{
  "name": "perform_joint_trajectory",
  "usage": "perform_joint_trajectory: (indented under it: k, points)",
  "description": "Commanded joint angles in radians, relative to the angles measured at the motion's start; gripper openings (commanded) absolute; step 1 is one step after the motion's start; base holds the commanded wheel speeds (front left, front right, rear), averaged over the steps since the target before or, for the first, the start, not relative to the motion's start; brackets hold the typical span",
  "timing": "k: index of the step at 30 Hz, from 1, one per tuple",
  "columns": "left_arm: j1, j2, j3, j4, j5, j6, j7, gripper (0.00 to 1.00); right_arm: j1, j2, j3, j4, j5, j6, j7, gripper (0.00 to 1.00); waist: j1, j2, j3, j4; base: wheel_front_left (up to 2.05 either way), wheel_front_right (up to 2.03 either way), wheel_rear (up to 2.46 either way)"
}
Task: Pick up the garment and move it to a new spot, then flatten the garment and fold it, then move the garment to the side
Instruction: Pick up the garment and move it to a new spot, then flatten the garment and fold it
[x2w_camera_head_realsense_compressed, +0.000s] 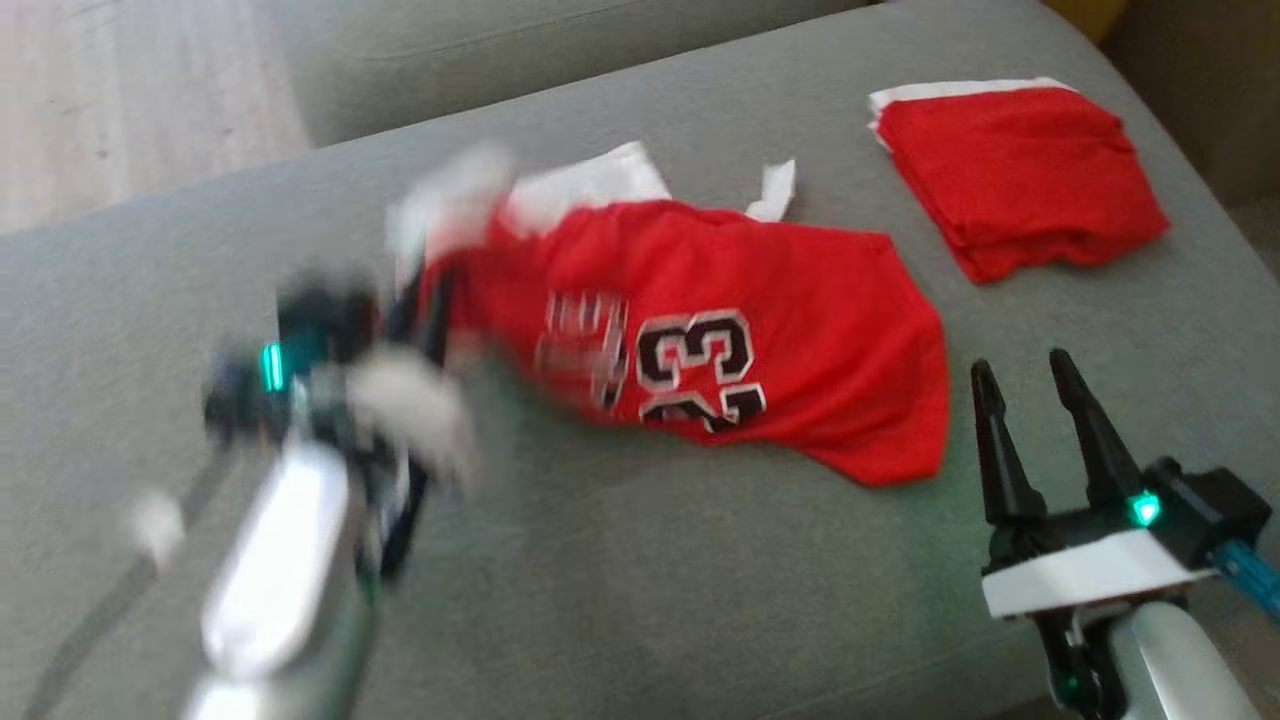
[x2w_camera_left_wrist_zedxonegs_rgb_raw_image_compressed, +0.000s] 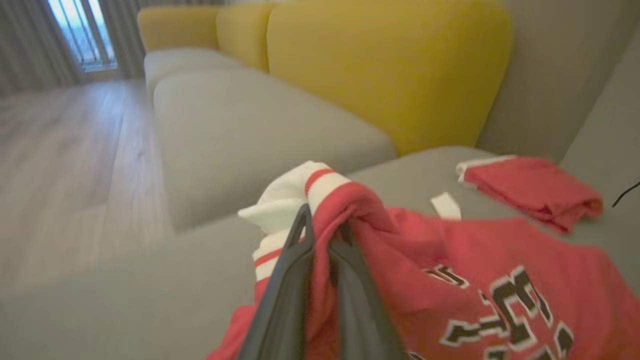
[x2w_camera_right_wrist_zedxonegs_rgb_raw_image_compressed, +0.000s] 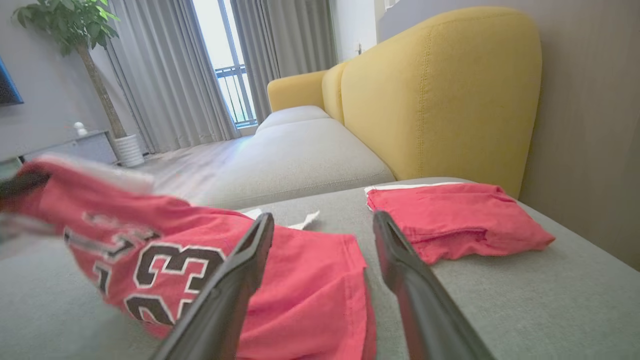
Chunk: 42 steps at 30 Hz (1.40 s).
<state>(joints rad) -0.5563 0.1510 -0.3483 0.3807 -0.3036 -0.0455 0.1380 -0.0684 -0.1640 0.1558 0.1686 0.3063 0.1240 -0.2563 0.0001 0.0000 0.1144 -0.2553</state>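
A red jersey with a black-and-white 23, the garment (x2w_camera_head_realsense_compressed: 760, 330), lies stretched across the grey sofa seat (x2w_camera_head_realsense_compressed: 620, 590). Its left end is lifted and bunched with white-striped trim. My left gripper (x2w_camera_head_realsense_compressed: 425, 300) is shut on that end, blurred in the head view; in the left wrist view the dark fingers (x2w_camera_left_wrist_zedxonegs_rgb_raw_image_compressed: 322, 227) pinch the red and white cloth (x2w_camera_left_wrist_zedxonegs_rgb_raw_image_compressed: 450, 250). My right gripper (x2w_camera_head_realsense_compressed: 1022, 372) stands open just right of the garment's lower right corner, touching nothing. In the right wrist view the spread fingers (x2w_camera_right_wrist_zedxonegs_rgb_raw_image_compressed: 322, 220) frame the garment's edge (x2w_camera_right_wrist_zedxonegs_rgb_raw_image_compressed: 300, 280).
A second red garment (x2w_camera_head_realsense_compressed: 1015, 180), folded, lies at the seat's far right (x2w_camera_right_wrist_zedxonegs_rgb_raw_image_compressed: 450, 220) (x2w_camera_left_wrist_zedxonegs_rgb_raw_image_compressed: 535, 190). Yellow back cushions (x2w_camera_right_wrist_zedxonegs_rgb_raw_image_compressed: 435, 95) rise behind it. Another grey seat (x2w_camera_left_wrist_zedxonegs_rgb_raw_image_compressed: 250, 125) and wooden floor (x2w_camera_head_realsense_compressed: 130, 90) lie to the left.
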Motion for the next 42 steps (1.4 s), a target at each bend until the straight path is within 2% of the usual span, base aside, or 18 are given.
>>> perform_joint_trajectory:
  k: [1, 6, 7, 8, 11, 12, 13, 14, 19, 22, 25, 29, 33, 38, 42]
  points:
    - [0.085, 0.023, 0.049, -0.076, -0.025, 0.025, -0.018, 0.00, 0.010, -0.017, 0.006, -0.033, -0.008, 0.007, -0.006, 1.00, -0.0001, 0.0000, -0.003, 0.049, 0.00, 0.00, 0.00]
    - [0.370, 0.003, 0.045, -0.167, -0.068, 0.073, -0.034, 0.00, 0.042, -0.035, -0.018, -0.042, -0.011, 0.007, -0.006, 1.00, -0.0001, 0.0000, -0.015, 0.126, 0.00, 0.00, 0.00]
    - [0.412, -0.002, 0.041, -0.187, -0.075, 0.080, -0.033, 0.10, 0.048, -0.038, -0.019, -0.044, -0.012, 0.007, -0.006, 1.00, -0.0001, 0.0000, -0.018, 0.140, 0.00, 0.00, 0.00]
    - [0.412, -0.002, 0.041, -0.187, -0.075, 0.080, -0.033, 0.10, 0.048, -0.038, -0.019, -0.044, -0.012, 0.007, -0.006, 1.00, -0.0001, 0.0000, -0.018, 0.140, 0.00, 0.00, 0.00]
    - [0.510, -0.013, 0.021, -0.244, -0.093, 0.092, -0.010, 0.35, 0.062, -0.045, -0.021, -0.044, -0.013, 0.007, -0.006, 1.00, -0.0001, 0.0000, -0.031, 0.179, 0.00, 0.00, 0.00]
    - [0.534, -0.013, 0.010, -0.262, -0.096, 0.091, 0.008, 0.48, 0.067, -0.045, -0.021, -0.044, -0.012, 0.007, -0.006, 1.00, -0.0001, 0.0000, -0.035, 0.190, 0.00, 0.00, 0.00]
    - [0.551, -0.011, 0.002, -0.282, -0.098, 0.091, 0.024, 0.92, 0.071, -0.045, -0.020, -0.044, -0.012, 0.007, -0.006, 1.00, -0.0001, 0.0000, -0.039, 0.199, 0.00, 0.00, 0.00]
    - [0.560, -0.007, -0.001, -0.304, -0.095, 0.095, 0.030, 1.00, 0.074, -0.046, -0.017, -0.044, -0.012, 0.007, -0.006, 1.00, -0.0001, 0.0000, -0.043, 0.207, 0.00, 0.00, 0.00]
    - [0.528, 0.024, 0.009, -0.416, -0.071, 0.107, 0.047, 1.00, 0.075, -0.044, 0.000, -0.040, -0.013, 0.007, -0.006, 1.00, -0.0001, 0.0000, -0.052, 0.217, 0.00, 0.00, 0.00]
    - [0.444, 0.057, 0.014, -0.460, -0.055, 0.087, 0.075, 1.00, 0.068, -0.044, 0.013, -0.041, -0.010, 0.007, -0.006, 1.00, -0.0001, 0.0000, -0.041, 0.206, 0.00, 0.00, 0.00]
    - [0.317, 0.085, 0.021, -0.466, -0.057, 0.045, 0.119, 1.00, 0.054, -0.048, 0.027, -0.042, -0.007, 0.007, -0.006, 1.00, -0.0001, 0.0000, -0.014, 0.180, 0.00, 0.00, 0.00]
    - [0.127, 0.116, 0.039, -0.394, -0.073, -0.002, 0.193, 1.00, 0.021, -0.048, 0.033, -0.047, -0.005, 0.007, -0.006, 1.00, -0.0001, 0.0000, 0.043, 0.133, 0.00, 0.00, 0.00]
    - [-0.042, 0.151, 0.020, -0.260, -0.088, -0.043, 0.306, 1.00, -0.016, -0.040, 0.034, -0.051, -0.005, 0.007, -0.006, 1.00, -0.0001, 0.0000, 0.114, 0.074, 0.00, 0.00, 0.00]
    - [-0.061, 0.216, 0.023, -0.176, -0.110, -0.060, 0.375, 1.00, -0.036, -0.025, 0.025, -0.050, -0.005, 0.007, -0.006, 1.00, -0.0001, 0.0000, 0.145, 0.028, 0.00, 0.00, 0.00]
    - [-0.015, 0.251, 0.047, -0.183, -0.144, -0.065, 0.365, 1.00, -0.024, -0.017, 0.006, -0.050, -0.005, 0.007, -0.006, 1.00, -0.0001, 0.0000, 0.152, 0.029, 0.00, 0.00, 0.00]
